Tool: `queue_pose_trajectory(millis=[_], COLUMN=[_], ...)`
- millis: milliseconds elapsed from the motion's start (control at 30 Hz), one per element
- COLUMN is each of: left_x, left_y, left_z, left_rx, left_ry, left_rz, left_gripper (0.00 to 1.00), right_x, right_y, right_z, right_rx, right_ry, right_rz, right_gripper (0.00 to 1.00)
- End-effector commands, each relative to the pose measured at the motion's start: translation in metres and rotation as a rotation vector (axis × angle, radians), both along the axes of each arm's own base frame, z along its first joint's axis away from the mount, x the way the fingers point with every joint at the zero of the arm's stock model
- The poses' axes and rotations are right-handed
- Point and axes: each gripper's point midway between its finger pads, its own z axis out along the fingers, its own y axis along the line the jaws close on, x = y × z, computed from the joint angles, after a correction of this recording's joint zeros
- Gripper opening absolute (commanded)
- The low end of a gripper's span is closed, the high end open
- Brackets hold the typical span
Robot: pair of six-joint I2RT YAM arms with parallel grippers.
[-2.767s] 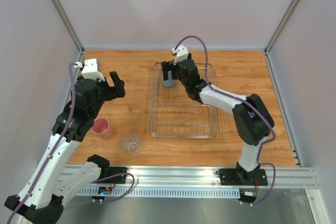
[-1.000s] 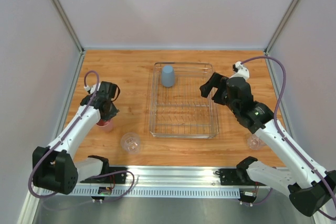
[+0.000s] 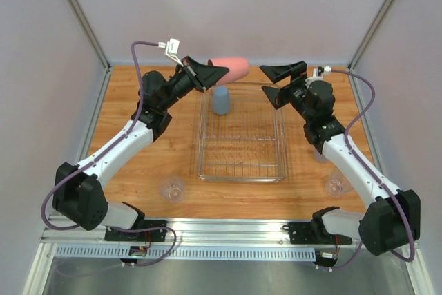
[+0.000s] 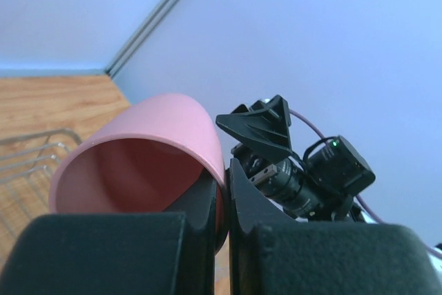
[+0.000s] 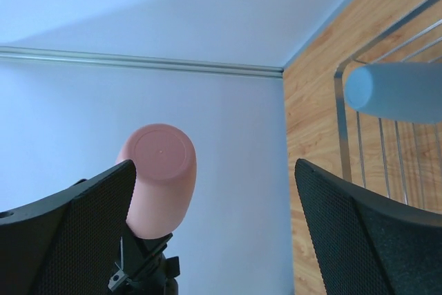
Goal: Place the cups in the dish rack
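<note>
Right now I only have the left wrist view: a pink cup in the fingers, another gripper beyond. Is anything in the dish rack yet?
Observer: Yes, one blue cup stands in the far left part of the dish rack.
Operator: Is the right gripper carrying anything?
Observer: No, it is open and empty, pointing toward the pink cup.
Operator: Any cups left on the table?
Observer: Two clear cups that I can make out: one by the rack's near left corner, the other beside the right arm, near the table's front edge.
</note>
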Motion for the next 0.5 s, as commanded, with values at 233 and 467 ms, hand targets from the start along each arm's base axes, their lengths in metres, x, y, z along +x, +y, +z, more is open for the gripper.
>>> queue_pose_trajectory(millis=[233, 467], left_x=[-0.024, -0.010], left_y=[-0.016, -0.029], left_z=[0.041, 0.030], left_rx=[-0.076, -0.025], left_ry=[-0.318, -0.377], left_rz=[-0.163, -0.097], left_gripper=[0.00, 0.00], right_x=[-0.001, -0.008], right_y=[0.018, 0.032], right_z=[0.062, 0.076], right_rx=[0.165, 0.249], right_ry=[-0.146, -0.142], right_rz=[0.123, 0.085], right_gripper=[1.00, 1.00])
